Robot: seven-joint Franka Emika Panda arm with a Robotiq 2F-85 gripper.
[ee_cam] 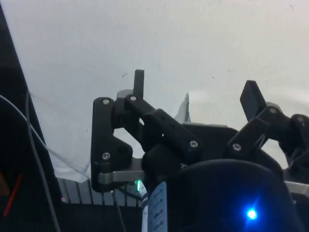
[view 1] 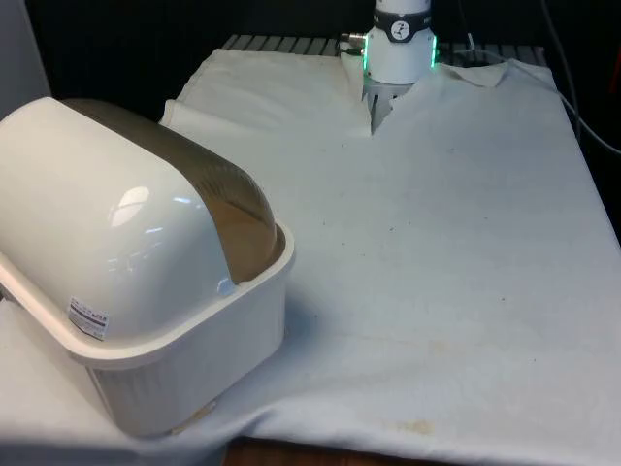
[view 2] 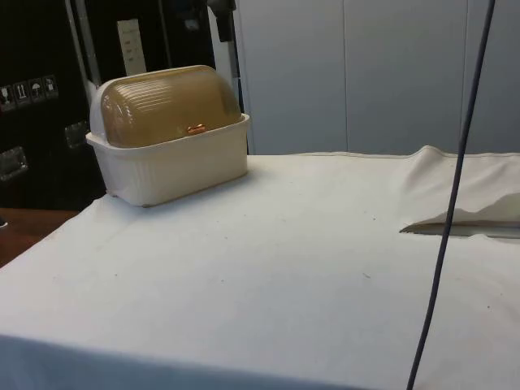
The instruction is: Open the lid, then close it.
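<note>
The lid [view 2: 166, 104], a ribbed, amber-tinted roll-top dome, is seen shut over the bread box [view 2: 175, 166] in the side view, its lower edge brought down to the box's rim. A small copper-coloured handle [view 2: 196, 129] is fixed at the middle of that lower edge, just above the rim. The box itself is cream, with fine vertical ribbing on its walls.

In the front view the box [view 1: 184, 364] is turned with its back to the camera, so that a smooth white rear shell [view 1: 107, 228] is shown and the tinted lid [view 1: 228, 209] is seen curving down behind it. A small printed label [view 1: 87, 318] is stuck low on the shell; its text cannot be read. The box is placed at the near corner of the table on the front view's left, standing on the white cloth [view 1: 437, 282]. Faint stains are seen on the cloth near its front edge.

The gripper [ee_cam: 195, 94] is held well apart from the box, with the cloth beyond it in the wrist view. Its 2 black fingers [ee_cam: 139, 83] are spread wide with nothing between them. The arm's white base [view 1: 398, 49] is seen at the far end of the table, where the cloth is slit around it. A dark cable [view 2: 451, 203] hangs across the side view.
</note>
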